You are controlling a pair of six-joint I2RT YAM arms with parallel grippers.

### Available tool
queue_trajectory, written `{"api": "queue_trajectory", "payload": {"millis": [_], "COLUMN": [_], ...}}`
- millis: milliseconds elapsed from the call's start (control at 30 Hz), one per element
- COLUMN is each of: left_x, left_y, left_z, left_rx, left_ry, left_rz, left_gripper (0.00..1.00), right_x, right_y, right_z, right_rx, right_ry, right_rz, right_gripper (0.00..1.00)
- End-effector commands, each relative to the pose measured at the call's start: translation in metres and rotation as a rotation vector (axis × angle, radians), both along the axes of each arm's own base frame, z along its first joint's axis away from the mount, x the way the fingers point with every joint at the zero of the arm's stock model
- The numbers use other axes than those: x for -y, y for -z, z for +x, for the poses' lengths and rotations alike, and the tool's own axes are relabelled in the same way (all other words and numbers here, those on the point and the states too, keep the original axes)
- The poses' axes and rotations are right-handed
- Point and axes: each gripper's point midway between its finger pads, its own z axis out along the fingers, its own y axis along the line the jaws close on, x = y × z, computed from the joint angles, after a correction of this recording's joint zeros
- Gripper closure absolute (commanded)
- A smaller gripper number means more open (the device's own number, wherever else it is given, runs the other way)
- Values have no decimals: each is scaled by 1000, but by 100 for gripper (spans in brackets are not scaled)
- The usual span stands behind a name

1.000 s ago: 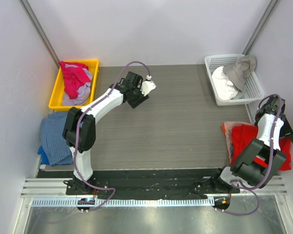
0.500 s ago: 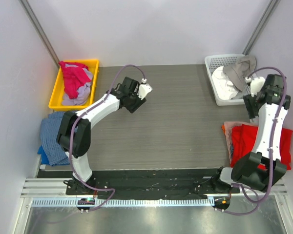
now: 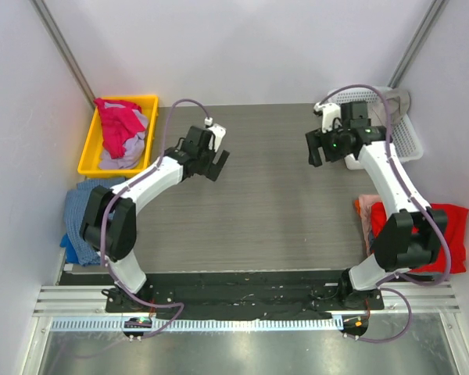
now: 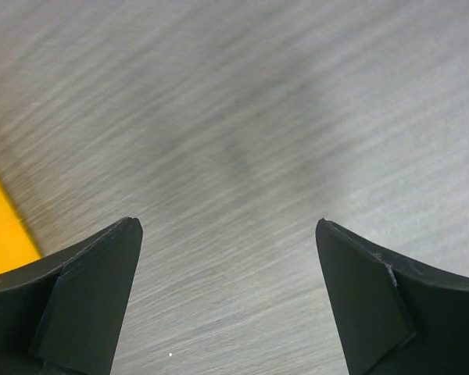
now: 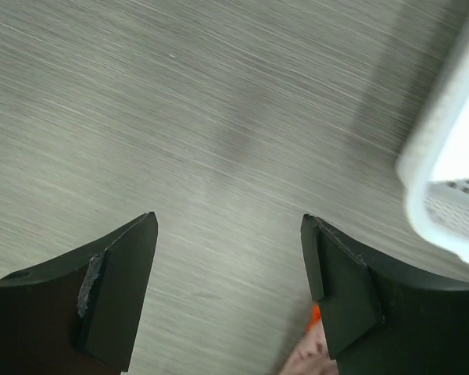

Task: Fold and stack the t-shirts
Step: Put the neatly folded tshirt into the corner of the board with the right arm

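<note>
A folded bright red t-shirt (image 3: 447, 234) lies at the table's right edge on a salmon one (image 3: 365, 206). Magenta-pink and pale lavender t-shirts (image 3: 119, 129) are heaped in the yellow bin (image 3: 89, 156) at the back left. My left gripper (image 3: 216, 164) (image 4: 227, 223) hangs open over bare table just right of the bin, with nothing between its fingers. My right gripper (image 3: 313, 151) (image 5: 228, 217) is open and empty over bare table left of the white basket (image 3: 406, 137). A bit of salmon cloth (image 5: 309, 351) shows below its right finger.
Folded blue cloth (image 3: 84, 215) lies at the table's left edge, below the bin. The white basket (image 5: 449, 183) holds white and grey cloth (image 3: 369, 133). The yellow bin's edge (image 4: 0, 234) shows at the left of the left wrist view. Grey walls close in both sides.
My right arm swung from the red stack at the right edge up and left to beside the white basket. Both grippers opened wider. The left gripper drew back slightly leftward.
</note>
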Motion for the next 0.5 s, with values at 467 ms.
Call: {"api": "queue_trajectory", "payload": {"millis": [467], "left_x": [-31], "left_y": [-80], "left_z": [29], "left_rx": [203], "left_ry": [-216], "left_rz": [-55], "left_gripper": [0], "right_x": [-82], "right_y": [-26], "right_z": [42], "right_rx": [218], "right_ry": [-34], "right_rz": [188], "right_gripper": [16]}}
